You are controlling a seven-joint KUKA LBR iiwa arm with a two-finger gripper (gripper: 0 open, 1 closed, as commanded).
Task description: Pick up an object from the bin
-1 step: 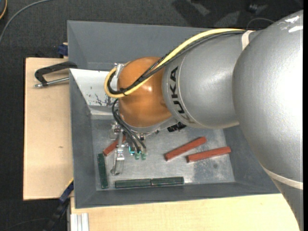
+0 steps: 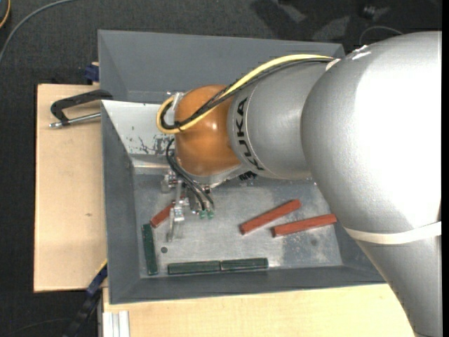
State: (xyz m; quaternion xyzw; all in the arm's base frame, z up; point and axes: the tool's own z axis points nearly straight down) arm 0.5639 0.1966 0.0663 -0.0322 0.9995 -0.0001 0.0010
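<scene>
So the gripper (image 2: pixel 179 215) hangs low over the floor of the grey metal bin (image 2: pixel 116 188), around 9 o'clock from the floor's middle, under the arm's orange wrist cover (image 2: pixel 203 135). I honestly can't tell if the gripper is spread or pinched together. The closest thing is a short red-orange block (image 2: pixel 161 217), lying tilted just beside the gripper at its 9 o'clock; touching or not, can't say. Two long red rectangular bars (image 2: pixel 270 216) (image 2: pixel 305 225) lie over at 3 o'clock, well apart from it. Two dark green flat strips (image 2: pixel 193 267) (image 2: pixel 244 263) lie end to end along 6 o'clock, and a third dark green strip (image 2: pixel 149 248) is at 8 o'clock.
</scene>
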